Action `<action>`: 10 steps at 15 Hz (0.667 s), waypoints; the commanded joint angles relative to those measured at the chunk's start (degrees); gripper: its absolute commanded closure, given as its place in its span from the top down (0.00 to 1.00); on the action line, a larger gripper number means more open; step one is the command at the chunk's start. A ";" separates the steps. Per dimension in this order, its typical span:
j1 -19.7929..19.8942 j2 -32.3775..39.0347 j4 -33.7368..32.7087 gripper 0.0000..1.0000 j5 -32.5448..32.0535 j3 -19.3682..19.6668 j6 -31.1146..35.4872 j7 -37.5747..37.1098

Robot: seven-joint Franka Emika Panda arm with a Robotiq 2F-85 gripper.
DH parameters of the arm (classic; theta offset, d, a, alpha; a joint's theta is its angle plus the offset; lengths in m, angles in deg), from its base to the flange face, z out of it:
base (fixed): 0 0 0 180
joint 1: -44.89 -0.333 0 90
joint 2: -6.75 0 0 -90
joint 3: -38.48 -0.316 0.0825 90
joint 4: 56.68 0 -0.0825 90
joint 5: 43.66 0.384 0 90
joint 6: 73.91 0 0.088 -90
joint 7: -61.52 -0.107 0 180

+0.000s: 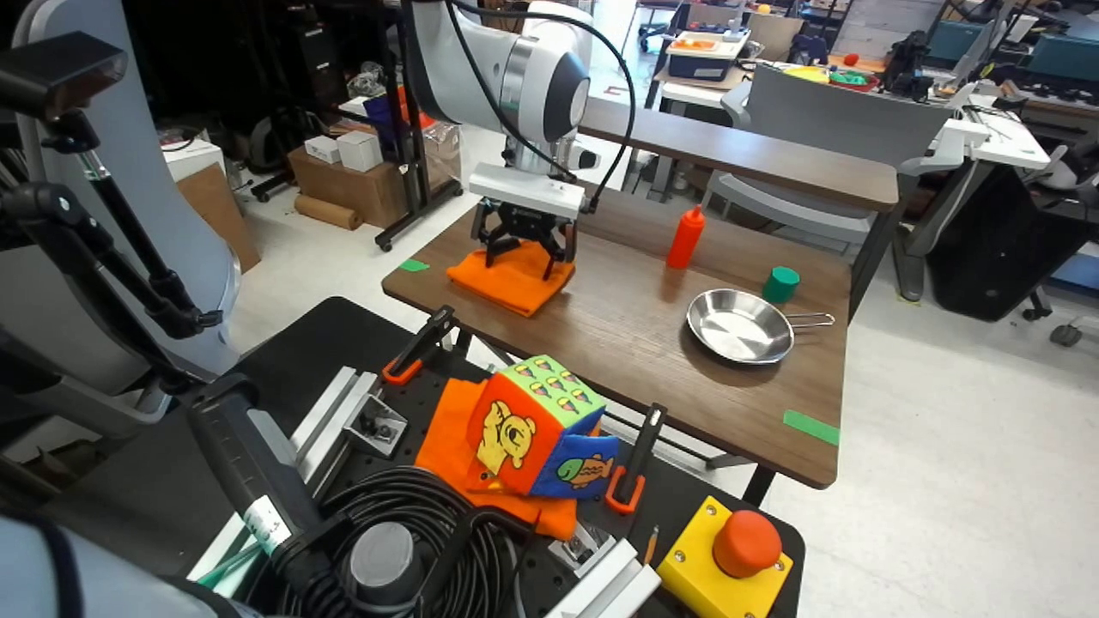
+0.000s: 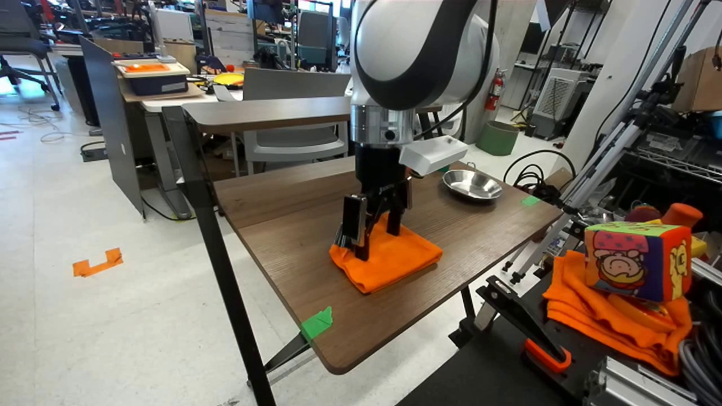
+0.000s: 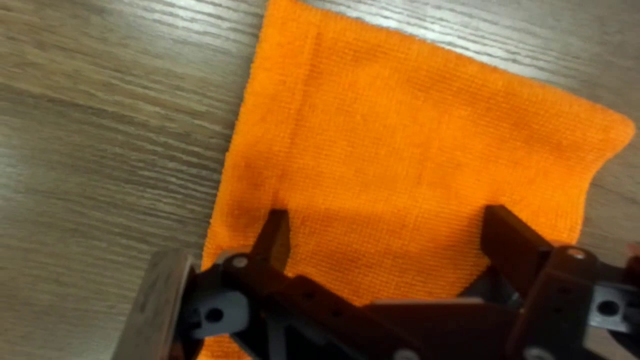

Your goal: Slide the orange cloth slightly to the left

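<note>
The orange cloth (image 1: pixel 506 290) lies flat and folded near one end of the brown wooden table (image 1: pixel 618 318). It also shows in an exterior view (image 2: pixel 403 260). My gripper (image 1: pixel 519 267) points down over the cloth with its fingers spread wide. In an exterior view the gripper (image 2: pixel 377 245) has both fingertips at the cloth's top surface, seemingly touching it. In the wrist view the gripper (image 3: pixel 387 210) has its fingertips well apart, with flat orange cloth (image 3: pixel 400 130) between and beneath them. Nothing is pinched. The gripper body hides the cloth's near part there.
An orange-red bottle (image 1: pixel 686 240), a metal pan (image 1: pixel 740 328) and a green cup (image 1: pixel 780 285) stand toward the table's other end. Green tape (image 2: pixel 317 323) marks table edges. A black cart (image 1: pixel 343 335) beside the table holds a printed cube (image 1: pixel 532 438) on another orange fabric.
</note>
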 commanded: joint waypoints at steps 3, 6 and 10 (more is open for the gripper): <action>2.23 -11.72 9.76 1.00 1.37 -0.38 1.53 0.83; 4.60 -20.78 16.73 1.00 3.72 -0.56 2.64 1.29; 3.79 -19.77 14.50 1.00 2.76 0.45 0.47 0.27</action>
